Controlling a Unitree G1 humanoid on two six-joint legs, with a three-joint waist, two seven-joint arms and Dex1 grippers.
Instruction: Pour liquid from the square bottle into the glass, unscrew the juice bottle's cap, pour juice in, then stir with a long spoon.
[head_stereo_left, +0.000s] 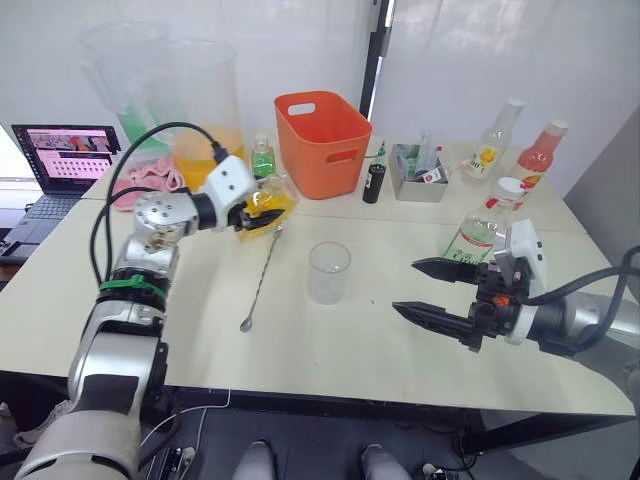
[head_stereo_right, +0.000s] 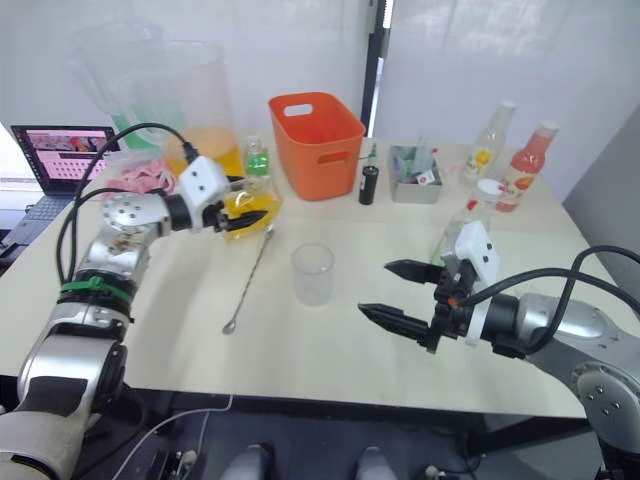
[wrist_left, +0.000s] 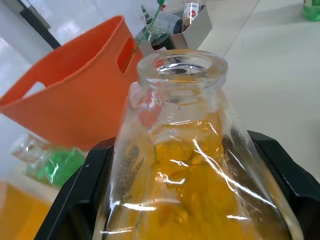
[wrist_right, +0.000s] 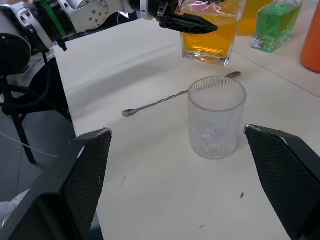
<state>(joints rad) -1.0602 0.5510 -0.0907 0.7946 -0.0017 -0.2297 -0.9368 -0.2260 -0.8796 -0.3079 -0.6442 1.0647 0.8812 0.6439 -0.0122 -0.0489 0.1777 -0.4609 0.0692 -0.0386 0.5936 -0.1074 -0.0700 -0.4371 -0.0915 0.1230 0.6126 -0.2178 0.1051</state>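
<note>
My left gripper (head_stereo_left: 262, 212) is shut on the square bottle (head_stereo_left: 272, 203), which holds yellow-orange liquid and leans a little, just in front of the orange basket. Its black fingers (wrist_left: 75, 200) press both sides of the bottle, and the bottle's neck (wrist_left: 182, 70) is uncapped. The glass (head_stereo_left: 329, 271) stands empty at the table's middle, with the long spoon (head_stereo_left: 262, 270) lying flat to its left. My right gripper (head_stereo_left: 425, 290) stands open right of the glass, nothing between its fingers. Behind it stands the juice bottle (head_stereo_left: 482, 228) with its white cap (head_stereo_left: 510, 187) on.
An orange basket (head_stereo_left: 322, 140), a small green bottle (head_stereo_left: 262, 155), a dark bottle (head_stereo_left: 375, 180) and a grey tray (head_stereo_left: 420, 160) line the back. Large pitchers (head_stereo_left: 200, 100) and a laptop (head_stereo_left: 65, 155) sit back left. A yellow-labelled bottle (head_stereo_left: 495, 145) and a pink bottle (head_stereo_left: 540, 152) stand back right.
</note>
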